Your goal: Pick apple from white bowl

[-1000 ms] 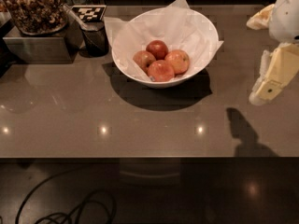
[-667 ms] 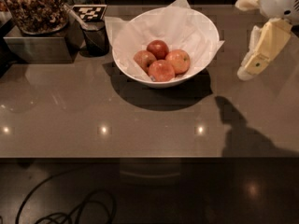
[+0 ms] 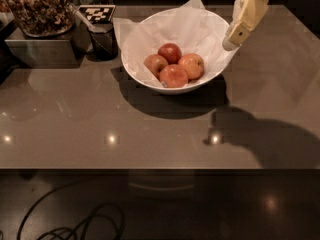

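The white bowl [image 3: 150, 82], lined with crinkled white paper, stands on the brown table at centre back. Several apples lie in it. The apple [image 3: 192, 65], the palest one, orange-pink with a yellowish blush, lies at the right of the group. A deep red apple [image 3: 170, 52] is behind it, and two redder orange apples [image 3: 173, 76] are at the front and left. My gripper [image 3: 231, 40], cream-coloured, hangs tilted above the bowl's right rim, up and to the right of the apple, not touching it.
A glass jar of dark snacks [image 3: 36, 6] sits on a metal box [image 3: 37, 51] at the back left. A black cup with a checkered tag [image 3: 103, 36] stands just left of the bowl. Cables [image 3: 75, 226] lie on the floor below the table's front edge.
My gripper has moved left from the table's right side to the bowl's right rim. Its shadow on the table has shifted left. The apples and bowl have not moved.
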`<state>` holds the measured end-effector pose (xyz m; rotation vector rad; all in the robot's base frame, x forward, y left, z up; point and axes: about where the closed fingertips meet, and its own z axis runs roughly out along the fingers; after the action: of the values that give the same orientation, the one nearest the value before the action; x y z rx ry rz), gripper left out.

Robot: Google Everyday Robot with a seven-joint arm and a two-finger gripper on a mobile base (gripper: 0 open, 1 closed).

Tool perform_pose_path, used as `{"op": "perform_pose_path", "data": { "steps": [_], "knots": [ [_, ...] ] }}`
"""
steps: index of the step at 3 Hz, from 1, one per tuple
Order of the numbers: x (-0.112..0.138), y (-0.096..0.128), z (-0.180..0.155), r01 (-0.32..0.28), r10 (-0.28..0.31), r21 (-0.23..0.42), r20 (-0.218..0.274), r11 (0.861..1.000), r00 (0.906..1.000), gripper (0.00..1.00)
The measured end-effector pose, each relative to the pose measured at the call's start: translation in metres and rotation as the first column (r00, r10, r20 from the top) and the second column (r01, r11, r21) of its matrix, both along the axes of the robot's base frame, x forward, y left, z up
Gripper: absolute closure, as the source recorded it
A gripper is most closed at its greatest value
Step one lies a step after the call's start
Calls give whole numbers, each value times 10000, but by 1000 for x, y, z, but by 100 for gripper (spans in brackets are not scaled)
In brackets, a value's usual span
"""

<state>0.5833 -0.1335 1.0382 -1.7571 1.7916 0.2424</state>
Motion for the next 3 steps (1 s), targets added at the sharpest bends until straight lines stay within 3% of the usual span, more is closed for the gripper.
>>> {"op": "perform_pose_path", "data": {
  "steps": [1, 2, 3],
  "knots": [
    [8, 3, 11, 34, -39, 150, 343, 9999, 9994, 19],
    [8, 2, 10, 59, -64, 146, 334, 9999, 9994, 29],
    [25, 11, 5, 10, -32, 360, 593, 9994, 9982, 24]
  ]
}}
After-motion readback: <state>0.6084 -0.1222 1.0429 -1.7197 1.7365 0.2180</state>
